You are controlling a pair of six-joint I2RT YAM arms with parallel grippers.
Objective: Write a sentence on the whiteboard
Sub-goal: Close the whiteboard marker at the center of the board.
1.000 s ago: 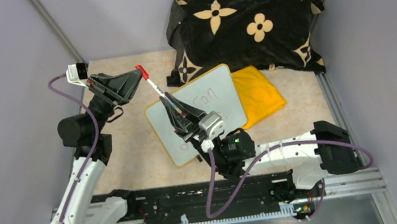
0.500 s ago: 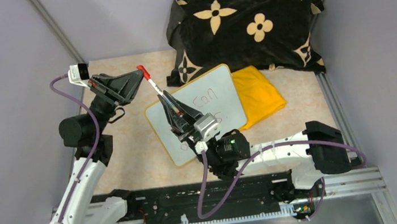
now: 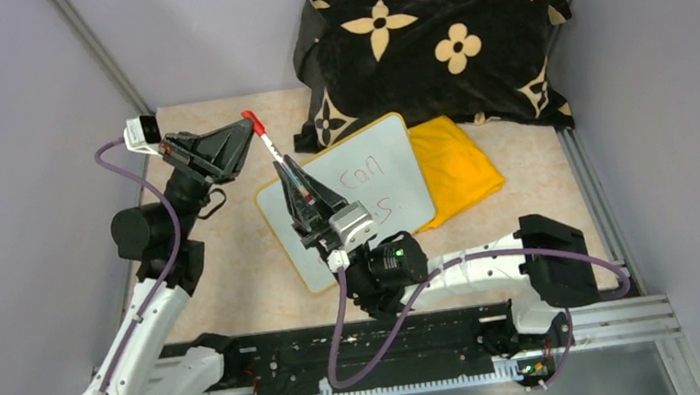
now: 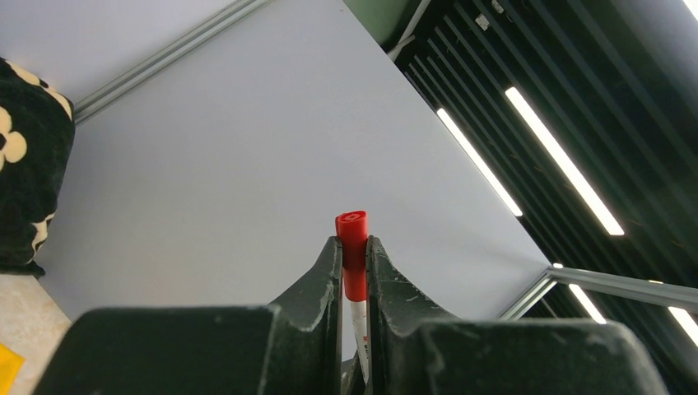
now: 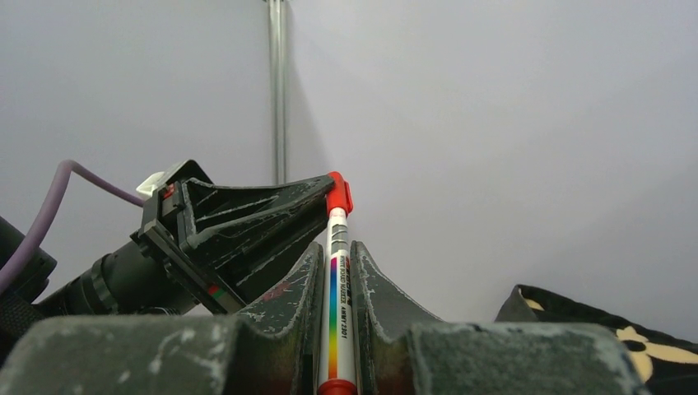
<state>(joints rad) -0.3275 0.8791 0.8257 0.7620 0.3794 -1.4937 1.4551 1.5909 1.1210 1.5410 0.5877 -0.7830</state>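
table [image 3: 228, 263]: beige top | lying on it: whiteboard [image 3: 406, 178]; yellow cloth [image 3: 460, 169]; flowered black pillow [image 3: 428, 42]

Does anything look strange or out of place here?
Yes: the marker is off the whiteboard, held in mid-air by both arms' jaws, the left on its red cap, the right on the barrel. The whiteboard lies askew, one edge overlapping a yellow cloth. A black flowered pillow sits behind.

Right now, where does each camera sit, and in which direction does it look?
Top external: above, behind the left arm and right arm, looking down at the whiteboard; both show.
Left wrist: on the left arm, looking up at wall and ceiling lights; left tool shut on the red cap.
Right wrist: on the right arm, looking toward the left tool; right tool shut on the marker.
Shared: all show the red cap.
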